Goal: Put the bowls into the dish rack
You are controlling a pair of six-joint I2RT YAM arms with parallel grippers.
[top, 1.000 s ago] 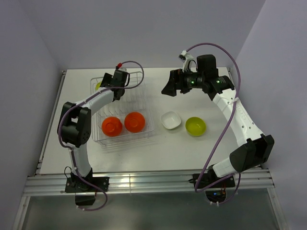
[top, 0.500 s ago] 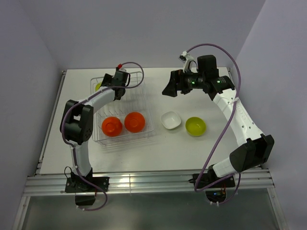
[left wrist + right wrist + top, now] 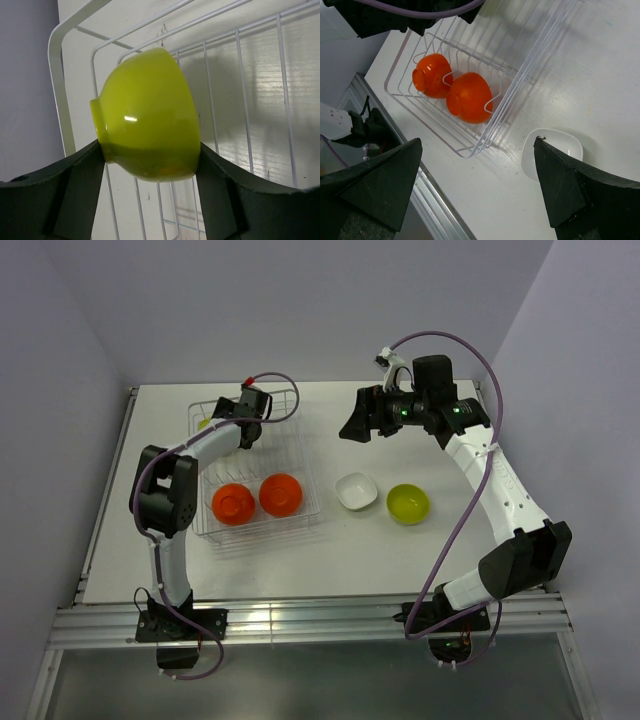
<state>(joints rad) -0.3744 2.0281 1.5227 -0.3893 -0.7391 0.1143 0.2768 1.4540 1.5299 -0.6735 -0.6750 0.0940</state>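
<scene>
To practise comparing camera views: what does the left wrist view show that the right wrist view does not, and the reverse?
Left wrist only: a green bowl clamped between the left gripper's fingers, by a corner of the rack. Right wrist only: two orange bowls in the rack, a white bowl on the table beside it, and the open right gripper. Both: the wire rack and the white table.

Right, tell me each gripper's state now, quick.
Left gripper: shut on a lime green bowl, at the dish rack's corner.
Right gripper: open, holding nothing.
</scene>
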